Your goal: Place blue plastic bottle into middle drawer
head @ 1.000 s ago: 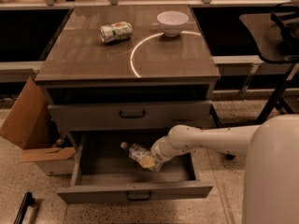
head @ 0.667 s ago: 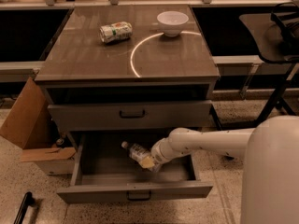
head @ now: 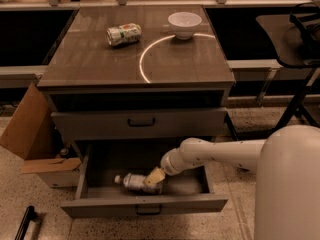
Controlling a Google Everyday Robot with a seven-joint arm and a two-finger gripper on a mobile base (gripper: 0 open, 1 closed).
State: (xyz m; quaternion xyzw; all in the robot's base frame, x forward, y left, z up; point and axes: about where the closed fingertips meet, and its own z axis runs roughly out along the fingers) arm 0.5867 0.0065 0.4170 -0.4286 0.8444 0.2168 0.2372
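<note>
The blue plastic bottle (head: 133, 182) lies on its side on the floor of the open middle drawer (head: 145, 205), white cap pointing left. My gripper (head: 154, 178) reaches down into the drawer from the right and sits against the bottle's right end. The white arm behind it crosses the drawer's right half. The like grey drawer (head: 140, 124) above is closed.
A green-white can (head: 123, 34) lies on its side and a white bowl (head: 184, 24) stands on the cabinet top. A cardboard box (head: 30, 134) leans at the cabinet's left. A dark chair (head: 295, 34) stands at the right. A black bar (head: 25, 223) lies on the floor at lower left.
The gripper and bottle have moved down and a little left; the bottle now lies flat on the drawer floor instead of being tilted above it.
</note>
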